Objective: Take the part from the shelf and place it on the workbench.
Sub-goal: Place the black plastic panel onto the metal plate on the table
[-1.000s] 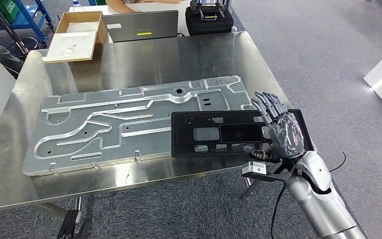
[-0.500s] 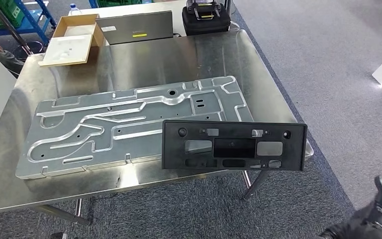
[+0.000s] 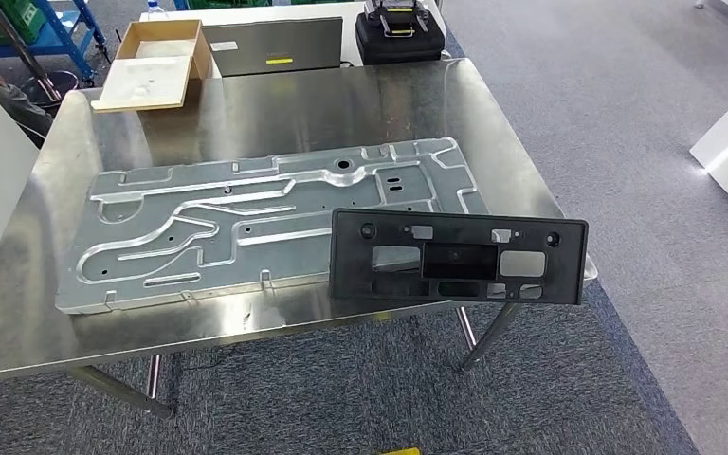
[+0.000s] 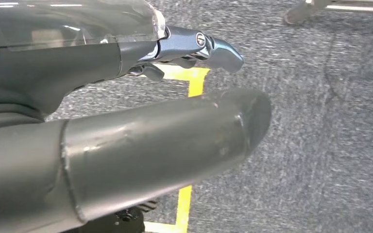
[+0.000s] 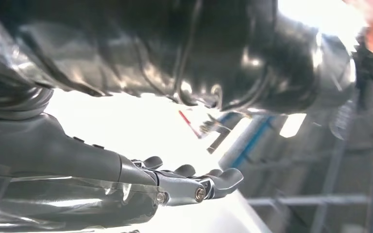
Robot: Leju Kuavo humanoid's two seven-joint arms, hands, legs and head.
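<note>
In the head view the black part (image 3: 459, 258) lies on the steel counter (image 3: 275, 109), partly over the grey metal panel (image 3: 246, 223), its placing apparently done; the wrist views show the left hand (image 4: 126, 145) and right hand (image 5: 175, 187) empty, fingers apart.

Head view bright, sharp; right wrist overexposed.

head view high above workbench (image 3: 246, 104), wrists close, left floorward, right tilted upward
</note>
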